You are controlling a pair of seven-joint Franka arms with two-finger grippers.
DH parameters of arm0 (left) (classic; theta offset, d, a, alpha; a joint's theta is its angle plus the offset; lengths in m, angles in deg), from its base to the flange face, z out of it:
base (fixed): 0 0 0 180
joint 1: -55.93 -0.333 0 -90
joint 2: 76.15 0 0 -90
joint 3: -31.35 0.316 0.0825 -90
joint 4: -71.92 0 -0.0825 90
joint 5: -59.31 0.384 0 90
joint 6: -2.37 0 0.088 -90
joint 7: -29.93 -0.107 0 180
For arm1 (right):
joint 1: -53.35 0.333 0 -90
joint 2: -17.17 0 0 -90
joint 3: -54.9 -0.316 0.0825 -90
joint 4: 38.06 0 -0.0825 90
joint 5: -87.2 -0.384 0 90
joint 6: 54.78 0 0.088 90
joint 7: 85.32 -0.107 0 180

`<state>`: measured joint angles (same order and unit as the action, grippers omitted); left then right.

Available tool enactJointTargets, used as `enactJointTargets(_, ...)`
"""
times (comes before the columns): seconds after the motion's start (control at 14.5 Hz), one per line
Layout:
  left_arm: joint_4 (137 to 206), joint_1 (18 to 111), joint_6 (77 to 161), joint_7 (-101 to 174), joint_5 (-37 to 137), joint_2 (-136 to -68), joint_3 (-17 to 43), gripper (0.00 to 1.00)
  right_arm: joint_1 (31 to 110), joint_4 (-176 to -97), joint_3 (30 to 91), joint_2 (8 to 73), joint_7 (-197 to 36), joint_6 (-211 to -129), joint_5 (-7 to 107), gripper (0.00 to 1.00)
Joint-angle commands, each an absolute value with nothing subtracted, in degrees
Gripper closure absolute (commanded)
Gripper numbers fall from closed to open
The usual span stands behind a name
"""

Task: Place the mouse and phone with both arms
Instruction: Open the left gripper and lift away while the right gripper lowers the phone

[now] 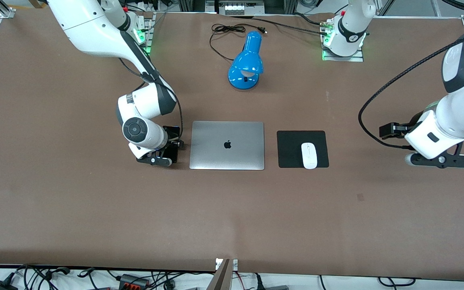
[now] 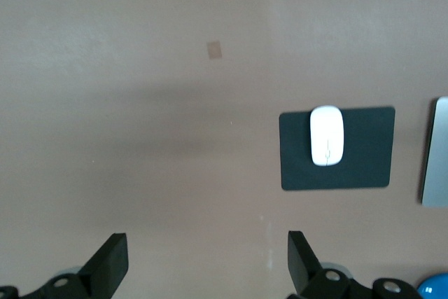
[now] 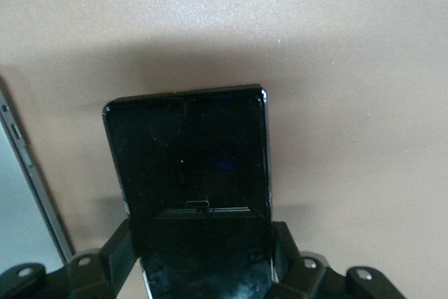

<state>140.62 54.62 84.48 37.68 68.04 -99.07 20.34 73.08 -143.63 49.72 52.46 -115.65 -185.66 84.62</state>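
Phone (image 3: 187, 155) pinched across its width by right hand (image 1: 166, 150), low over worktop (image 1: 54, 201) just beside closed silver laptop (image 1: 227, 145), toward the right arm's end; long axis running along laptop's side edge, fingers (image 3: 117, 253) pressed on both long sides. Whether phone already touches worktop: cannot tell. Probably last stage of set-down, calling for release. Mouse (image 1: 309, 155) lying on black mouse pad (image 1: 288, 149) beside laptop toward the left arm's end, apparently placed. Left hand (image 2: 207, 260) spread wide, holding nothing, over bare worktop well apart from the pad, drawing back. Blue desk lamp (image 1: 246, 60) farther from camera than laptop.
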Motion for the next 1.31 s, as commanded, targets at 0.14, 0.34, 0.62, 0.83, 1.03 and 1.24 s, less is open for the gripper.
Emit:
enactJointTargets(0.14, 163.0, 62.7, 96.3, 34.8, 52.4, -82.3, 38.5, 0.00, 75.0, -144.0, 50.2, 52.3, -115.0, -187.1, 84.3, 0.78)
enactJointTargets(0.34, 168.6, 62.6, 101.1, 31.2, 58.3, -78.4, 37.8, 0.00, 75.0, -143.9, 50.2, 52.9, -113.5, -188.0, 84.3, 0.78)
enactJointTargets(0.62, 169.9, 58.7, 100.9, 30.6, 59.0, -76.9, 34.2, 0.00, 75.0, -143.9, 50.2, 53.0, -112.6, -188.0, 84.6, 0.74)
enactJointTargets(0.83, 172.3, 58.7, 100.6, 30.5, 59.5, -74.9, 34.1, 0.00, 75.1, -143.6, 50.2, 52.9, -112.7, -187.8, 84.5, 0.00)
enactJointTargets(1.03, 171.2, 58.7, 97.9, 30.5, 59.6, -75.7, 34.2, 0.00, 74.8, -141.8, 50.3, 50.8, -112.0, -186.0, 84.5, 0.00)
enactJointTargets(1.24, 170.0, 58.7, 97.6, 31.1, 59.6, -75.9, 34.2, 0.00, 74.1, -134.9, 50.9, 48.0, -111.8, -176.4, 84.7, 0.00)
